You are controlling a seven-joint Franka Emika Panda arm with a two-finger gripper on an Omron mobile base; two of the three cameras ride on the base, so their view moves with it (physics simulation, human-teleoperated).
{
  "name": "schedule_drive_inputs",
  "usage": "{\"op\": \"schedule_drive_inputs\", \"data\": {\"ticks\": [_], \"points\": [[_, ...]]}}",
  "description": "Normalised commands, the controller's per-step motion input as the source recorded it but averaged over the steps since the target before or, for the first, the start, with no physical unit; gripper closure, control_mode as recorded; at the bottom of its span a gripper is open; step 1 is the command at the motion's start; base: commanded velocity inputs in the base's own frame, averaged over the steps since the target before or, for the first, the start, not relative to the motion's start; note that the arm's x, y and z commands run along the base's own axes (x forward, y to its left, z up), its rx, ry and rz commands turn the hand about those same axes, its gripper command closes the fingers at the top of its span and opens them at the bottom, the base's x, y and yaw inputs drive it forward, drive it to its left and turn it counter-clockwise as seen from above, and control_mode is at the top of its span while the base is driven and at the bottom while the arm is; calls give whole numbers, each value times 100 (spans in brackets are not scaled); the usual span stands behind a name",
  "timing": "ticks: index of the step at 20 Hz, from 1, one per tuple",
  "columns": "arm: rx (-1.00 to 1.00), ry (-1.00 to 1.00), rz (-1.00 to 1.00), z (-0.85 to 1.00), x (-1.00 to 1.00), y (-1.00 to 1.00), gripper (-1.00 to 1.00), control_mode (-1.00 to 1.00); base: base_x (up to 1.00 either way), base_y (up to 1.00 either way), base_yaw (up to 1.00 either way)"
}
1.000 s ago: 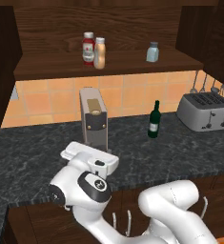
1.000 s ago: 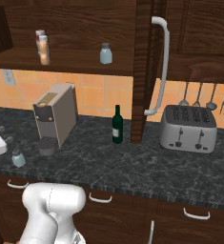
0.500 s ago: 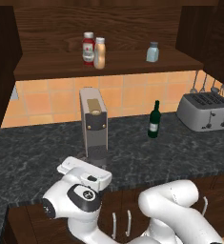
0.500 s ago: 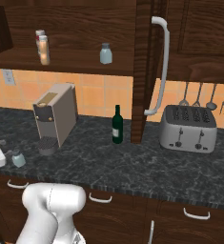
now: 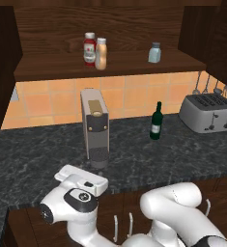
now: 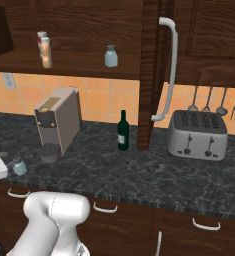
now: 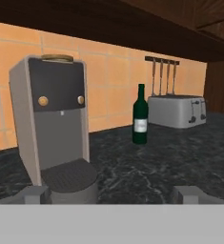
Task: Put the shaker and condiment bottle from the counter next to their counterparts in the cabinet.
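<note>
Your tool [image 7: 111, 193] hangs low at the front edge of the surface [image 5: 192, 159], its two grey fingertips [image 7: 35, 194] spread wide and released, with nothing between them. That surface is black polished stone with grey speckled veining, above dark wooden cupboards with curved silver handles [image 6: 105, 208].

On the far left of the right base view, the shaker [image 6: 19, 166] stands on the surface: small, pale blue-grey and translucent, with a grey cap, just beside the white arm housing. Next comes a boxy beige coffee machine [image 5: 94, 126] with a dark front panel, two round brass-coloured knobs [image 7: 43, 101] and a round ribbed drip tray [image 7: 68, 175]. Further right a dark green glass wine bottle [image 5: 156, 121] stands upright with a pale label; you cannot read any writing on it. Beyond it sits a brushed-metal four-slot toaster [image 5: 209, 113], with utensils [image 6: 207, 105] hanging on the tiled orange wall [image 5: 134, 94].

Up in the cabinet [image 5: 115, 19], dark wood with a visible grain, the shelf [image 5: 47, 70] carries a red bottle [image 5: 90, 48] with white cap and pale label, illegible. The condiment bottle [image 5: 101, 53], orange-tan with a white cap, stands just beside it on the right. Well apart to the right stands a second shaker [image 5: 155, 52]
</note>
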Motion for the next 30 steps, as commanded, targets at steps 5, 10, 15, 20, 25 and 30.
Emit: {"op": "schedule_drive_inputs", "data": {"ticks": [5,10,15,20,25,30], "points": [[0,3,0,-39,1,22,-100,-100,0,0,0],[0,0,0,-22,8,9,-100,-100,0,0,0],[0,2,0,-20,22,8,-100,-100,0,0,0],[0,2,0,-32,18,15,-100,-100,0,0,0],[0,5,0,-21,20,18,-100,-100,0,0,0],[0,10,0,-11,25,13,-100,-100,0,0,0]]}}
